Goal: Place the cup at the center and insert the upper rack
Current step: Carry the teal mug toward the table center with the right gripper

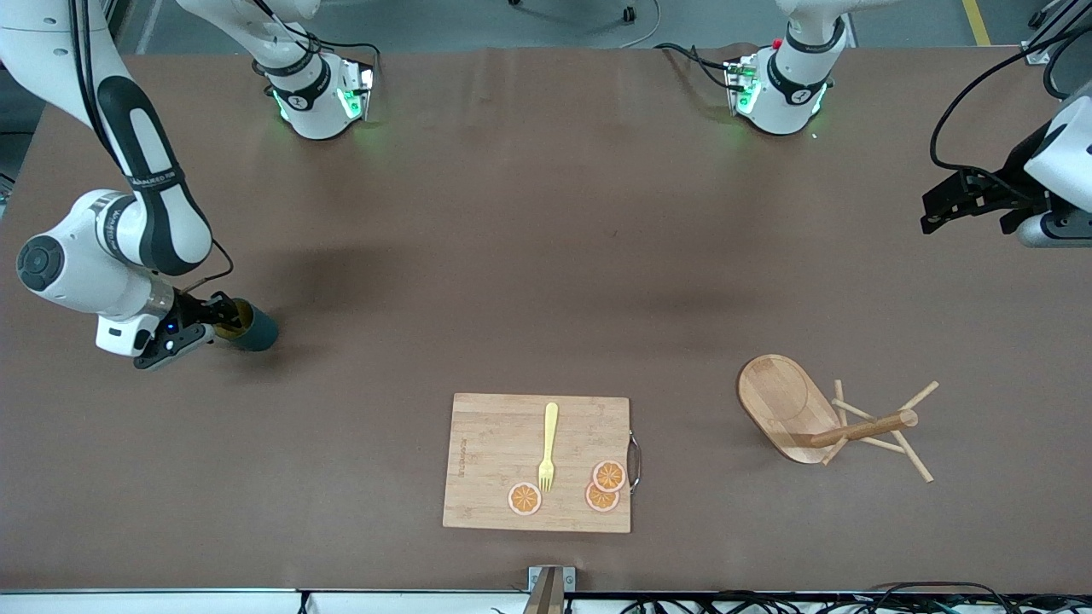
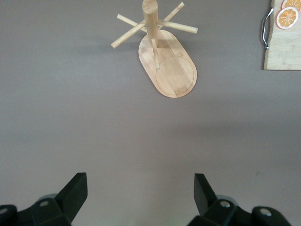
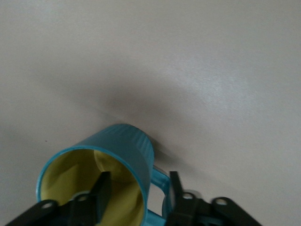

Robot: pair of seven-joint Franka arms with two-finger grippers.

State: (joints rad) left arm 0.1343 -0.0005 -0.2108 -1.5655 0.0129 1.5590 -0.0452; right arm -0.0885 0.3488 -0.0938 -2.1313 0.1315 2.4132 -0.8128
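Note:
The cup (image 1: 252, 327), dark teal with a yellow inside, stands upright at the right arm's end of the table. My right gripper (image 1: 215, 331) is closing on the cup (image 3: 123, 155). One finger is inside its mouth and the other is outside by the handle. The upper rack (image 1: 789, 408), a wooden mug tree, stands upright on the table toward the left arm's end, with its post and pegs pointing up. It also shows in the left wrist view (image 2: 171, 66). My left gripper (image 1: 934, 213) hangs open and empty over the bare table (image 2: 141, 193).
A bamboo cutting board (image 1: 490, 460) lies near the front camera at the table's middle. It carries a yellow fork (image 1: 548, 443) and three orange slices (image 1: 609, 475). Its metal handle faces the rack.

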